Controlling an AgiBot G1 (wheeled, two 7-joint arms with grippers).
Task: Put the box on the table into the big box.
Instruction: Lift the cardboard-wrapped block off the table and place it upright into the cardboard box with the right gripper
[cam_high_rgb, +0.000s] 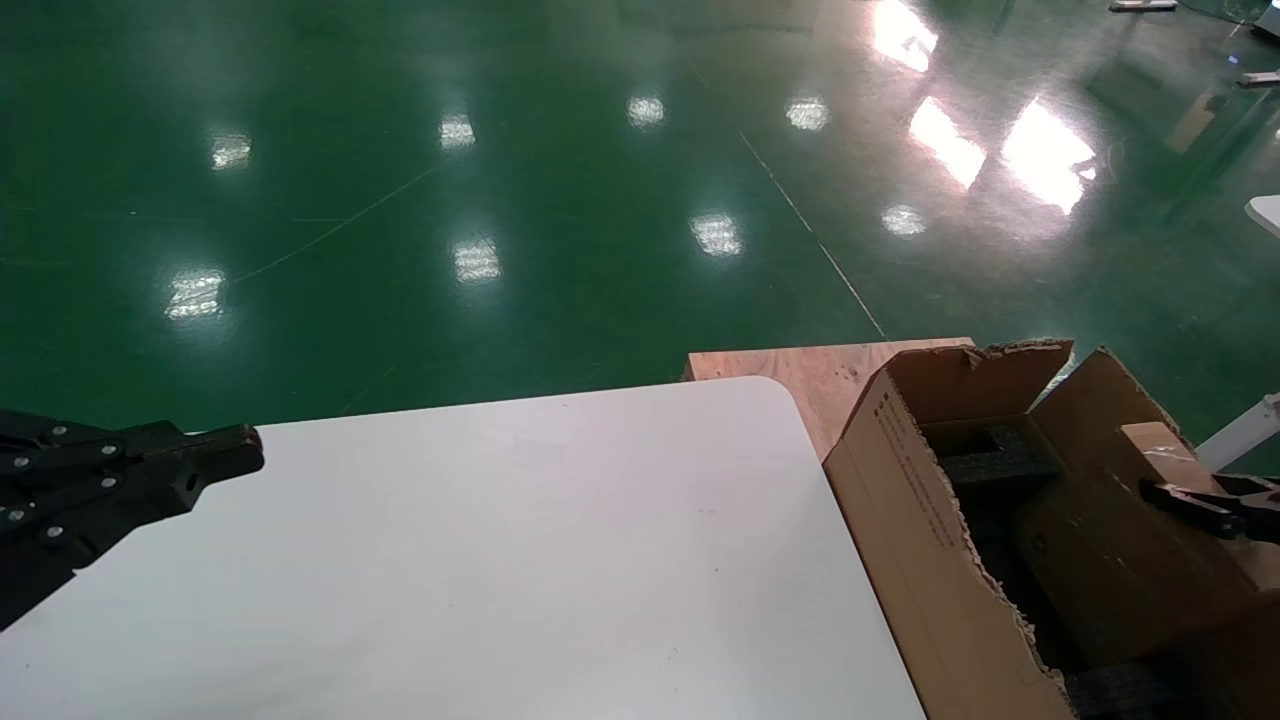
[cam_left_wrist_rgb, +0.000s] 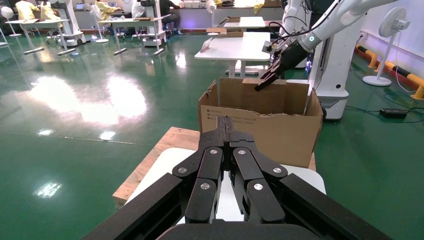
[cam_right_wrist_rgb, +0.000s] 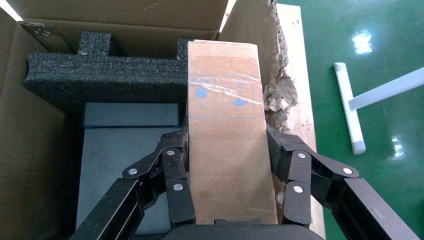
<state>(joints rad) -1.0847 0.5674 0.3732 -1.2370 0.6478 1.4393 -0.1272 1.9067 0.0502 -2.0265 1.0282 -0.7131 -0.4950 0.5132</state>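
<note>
Holding: right gripper (cam_right_wrist_rgb: 227, 175) clamps the box (cam_right_wrist_rgb: 227, 135) over the big box (cam_high_rgb: 930, 520), above black foam (cam_right_wrist_rgb: 105, 75).
Risk: letting go here may wedge it against the torn wall (cam_right_wrist_rgb: 275, 85).
Idle: left gripper (cam_left_wrist_rgb: 227, 135) closed over the table (cam_high_rgb: 480, 560).

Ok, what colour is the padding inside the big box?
Black foam, with a grey slab beside it; clearest in the right wrist view.

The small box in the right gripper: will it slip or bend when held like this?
The small box looks stiff: its sides stay straight in the right gripper. Its taped top seems glossy, so possibly slippery. Probably light, judging by its size.
</note>
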